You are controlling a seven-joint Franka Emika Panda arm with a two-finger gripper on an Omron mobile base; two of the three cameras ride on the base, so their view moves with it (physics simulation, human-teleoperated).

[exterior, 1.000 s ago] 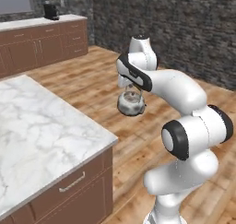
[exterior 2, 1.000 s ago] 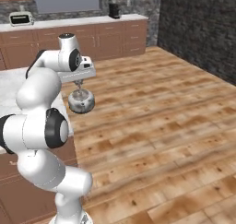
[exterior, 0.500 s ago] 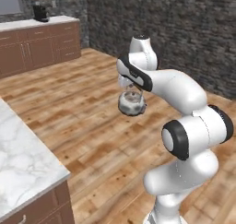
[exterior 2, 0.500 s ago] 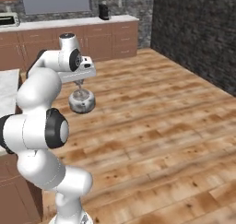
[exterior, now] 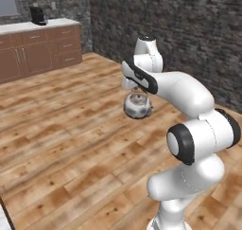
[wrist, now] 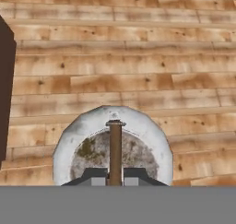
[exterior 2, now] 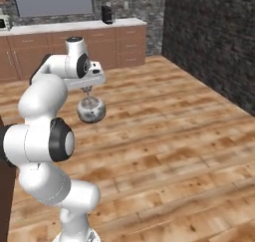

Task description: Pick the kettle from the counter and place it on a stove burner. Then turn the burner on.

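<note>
We are seeing the gripper (exterior 2: 88, 90) clamping the kettle (exterior 2: 91, 110) by its arched handle. The kettle is hanging above the wooden floor (exterior 2: 164, 136).

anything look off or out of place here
Nothing looks spilled or damaged. The small squat silver-grey metal kettle hangs upright by its arched handle from the shut gripper, over bare wooden plank floor. That is odd only because no stove lies beneath it.

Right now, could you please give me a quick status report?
Gripper shut on small silver-grey metal kettle by its arched handle. Kettle hanging over wooden floor. Path clear.
</note>
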